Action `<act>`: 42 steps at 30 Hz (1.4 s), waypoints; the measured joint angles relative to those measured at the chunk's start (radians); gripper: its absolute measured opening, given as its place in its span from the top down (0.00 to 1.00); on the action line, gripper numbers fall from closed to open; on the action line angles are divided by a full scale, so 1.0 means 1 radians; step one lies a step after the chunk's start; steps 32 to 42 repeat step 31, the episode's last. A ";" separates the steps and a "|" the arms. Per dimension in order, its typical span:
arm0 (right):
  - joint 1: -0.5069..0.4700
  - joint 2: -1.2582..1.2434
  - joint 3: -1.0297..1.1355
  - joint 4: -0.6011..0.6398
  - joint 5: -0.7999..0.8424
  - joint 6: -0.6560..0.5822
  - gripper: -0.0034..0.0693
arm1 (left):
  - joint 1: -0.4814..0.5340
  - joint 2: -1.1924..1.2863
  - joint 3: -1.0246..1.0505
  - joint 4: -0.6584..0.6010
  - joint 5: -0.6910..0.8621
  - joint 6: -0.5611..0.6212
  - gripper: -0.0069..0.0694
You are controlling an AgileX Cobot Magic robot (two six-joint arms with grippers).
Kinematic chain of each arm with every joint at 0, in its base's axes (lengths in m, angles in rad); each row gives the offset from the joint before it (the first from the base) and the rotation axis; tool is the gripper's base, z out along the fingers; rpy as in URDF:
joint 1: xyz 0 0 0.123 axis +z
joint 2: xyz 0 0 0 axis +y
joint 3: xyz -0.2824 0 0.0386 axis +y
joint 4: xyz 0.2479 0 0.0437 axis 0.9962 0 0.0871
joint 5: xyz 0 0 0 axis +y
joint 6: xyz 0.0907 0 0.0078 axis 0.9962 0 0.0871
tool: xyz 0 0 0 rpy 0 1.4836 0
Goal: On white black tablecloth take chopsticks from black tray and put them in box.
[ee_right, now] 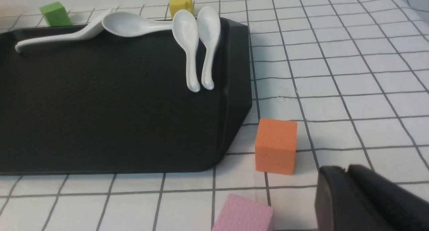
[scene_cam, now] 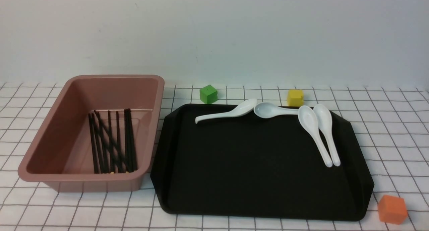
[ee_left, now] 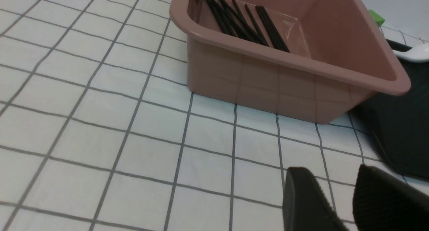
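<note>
Orange cube (scene_cam: 392, 209), foam-like, sits on the tablecloth (scene_cam: 385, 130) at the near right corner of the black tray (scene_cam: 254, 177), just beside it and apart from its rim.

Chopsticks (scene_cam: 112, 142): a bundle of thin black sticks, all lying inside the box (scene_cam: 50, 130), some crossed over others, their ends against the near wall. None on the tray.

Box: dusty-pink tub, left of the tray, close beside it.

Tray contents: four white spoons (scene_cam: 315, 130) along the far edge and right side, two of them side by side.

Beyond the tray: green cube (scene_cam: 208, 93) and yellow cube (scene_cam: 295, 97) on the cloth.

Front view only: no arm or claw visible.

Left wrist view only: left gripper (ee_left: 338, 197) above bare cloth near the box's outer corner, its two dark pads standing apart with cloth visible between, holding nothing.

Right wrist view only: pink cube (ee_right: 243, 214) near the orange one; right gripper (ee_right: 352, 197) low at the frame edge, pads seemingly close together, nothing between them, though the view does not settle it.
</note>
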 joint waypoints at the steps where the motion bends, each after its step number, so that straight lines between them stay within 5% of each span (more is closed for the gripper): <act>1: 0.000 0.000 0.000 0.001 0.001 0.000 0.85 | 0.000 0.000 0.000 0.000 0.000 0.000 0.60; 42: 0.000 0.000 0.000 0.001 0.002 0.000 0.81 | 0.000 0.000 0.000 0.000 0.001 0.000 0.60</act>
